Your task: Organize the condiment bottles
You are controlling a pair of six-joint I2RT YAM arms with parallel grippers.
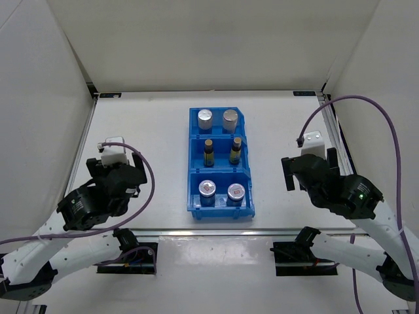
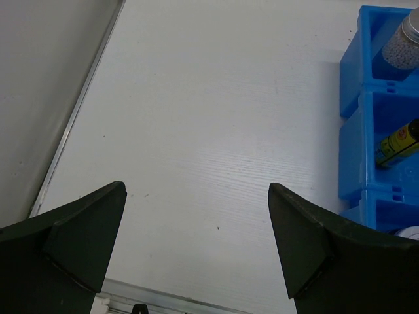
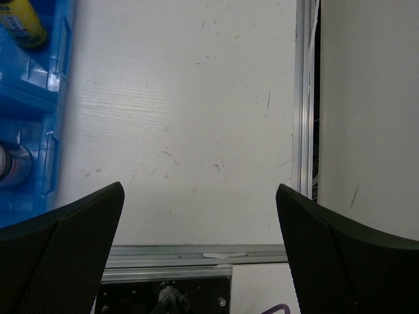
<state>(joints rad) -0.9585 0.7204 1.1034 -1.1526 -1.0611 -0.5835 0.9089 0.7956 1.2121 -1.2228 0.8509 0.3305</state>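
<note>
The condiment bottles all stand in a blue three-compartment bin (image 1: 220, 212) at the table's middle. Two silver-lidded jars (image 1: 205, 118) fill the far compartment. Two amber, tan-capped bottles (image 1: 209, 152) stand in the middle one. Two silver-topped cylinders (image 1: 208, 191) with blue-white labels occupy the near one. My left gripper (image 1: 118, 171) hovers left of the bin, open and empty (image 2: 196, 186). Its view catches the bin (image 2: 353, 150), a jar (image 2: 409, 42) and an amber bottle (image 2: 396, 144). My right gripper (image 1: 309, 167) hovers right of the bin, open and empty (image 3: 200, 186).
White walls enclose the table on three sides. An aluminium rail (image 3: 196, 252) runs along the near edge and another (image 3: 302, 98) along the right side. In the right wrist view the bin (image 3: 59, 78) sits at the left with a yellow-labelled bottle (image 3: 19, 23).
</note>
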